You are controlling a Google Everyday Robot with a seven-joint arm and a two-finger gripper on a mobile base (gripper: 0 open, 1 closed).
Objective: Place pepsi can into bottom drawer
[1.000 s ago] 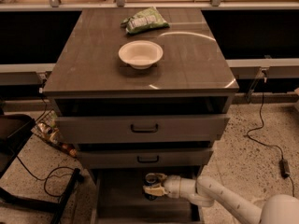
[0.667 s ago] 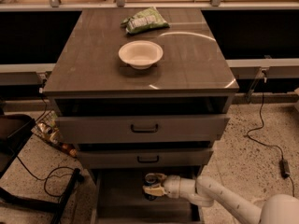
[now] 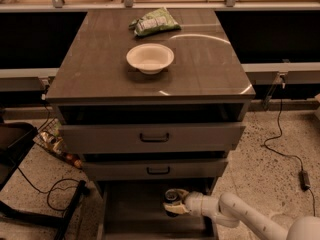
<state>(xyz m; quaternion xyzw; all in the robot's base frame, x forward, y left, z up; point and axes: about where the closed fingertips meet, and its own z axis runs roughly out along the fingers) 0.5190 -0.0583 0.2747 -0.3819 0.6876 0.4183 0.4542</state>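
Reaching in from the lower right, the robot's white arm holds its cream two-finger gripper [image 3: 171, 203] over the right side of the open bottom drawer [image 3: 131, 210], a shallow grey tray whose front is cut off by the picture's lower edge. The gripper is clenched around the small dark blue pepsi can [image 3: 172, 195], of which only the silver top shows clearly. Whether the can touches the shadowed drawer floor cannot be told.

Smooth white plastic gripper [image 3: 173, 204] inside matt grey bottom drawer [image 3: 132, 210]; cabinet top [image 3: 95, 74] glossy.
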